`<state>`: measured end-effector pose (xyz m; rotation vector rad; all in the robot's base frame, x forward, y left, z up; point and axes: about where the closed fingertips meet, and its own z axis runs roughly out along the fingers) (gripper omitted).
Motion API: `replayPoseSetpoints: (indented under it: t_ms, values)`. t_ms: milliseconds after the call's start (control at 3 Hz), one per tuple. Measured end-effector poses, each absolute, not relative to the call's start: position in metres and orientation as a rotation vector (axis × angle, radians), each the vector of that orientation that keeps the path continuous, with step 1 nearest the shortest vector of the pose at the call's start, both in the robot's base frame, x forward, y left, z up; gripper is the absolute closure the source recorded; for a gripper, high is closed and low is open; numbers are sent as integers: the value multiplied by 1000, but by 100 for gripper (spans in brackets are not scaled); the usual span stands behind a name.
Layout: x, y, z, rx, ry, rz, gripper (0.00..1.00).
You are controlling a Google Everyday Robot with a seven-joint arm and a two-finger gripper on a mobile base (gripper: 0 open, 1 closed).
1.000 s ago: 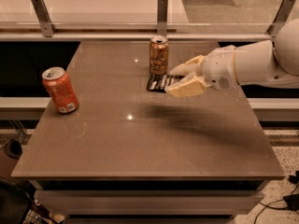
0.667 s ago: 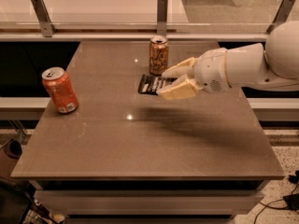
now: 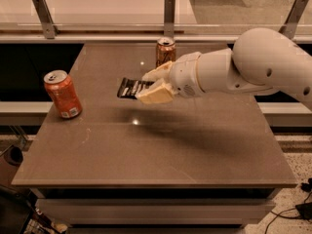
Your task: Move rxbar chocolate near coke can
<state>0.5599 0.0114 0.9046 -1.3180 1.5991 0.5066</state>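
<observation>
The rxbar chocolate [image 3: 129, 88] is a flat black bar with pale lettering, held level above the brown table [image 3: 146, 145] near its middle. My gripper [image 3: 152, 85] is shut on the bar's right end, and the bar's left end sticks out toward the left. The coke can [image 3: 63, 94] is orange-red with a silver top and a white patch near its base. It stands upright near the table's left edge, about a can's height left of the bar's free end.
A brown-gold patterned can [image 3: 165, 52] stands upright at the back middle of the table, just behind my gripper. My white arm [image 3: 253, 67] reaches in from the right. A glass rail with metal posts [image 3: 169, 9] runs behind the table.
My gripper has carried the rxbar chocolate to the left, away from the brown-gold can and closer to the coke can. Both cans have stayed put.
</observation>
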Motion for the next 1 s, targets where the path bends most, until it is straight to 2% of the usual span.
replayPoseSetpoints:
  t_ms: [1000]
  values:
    - [543,52,896,-1348,1579,478,100]
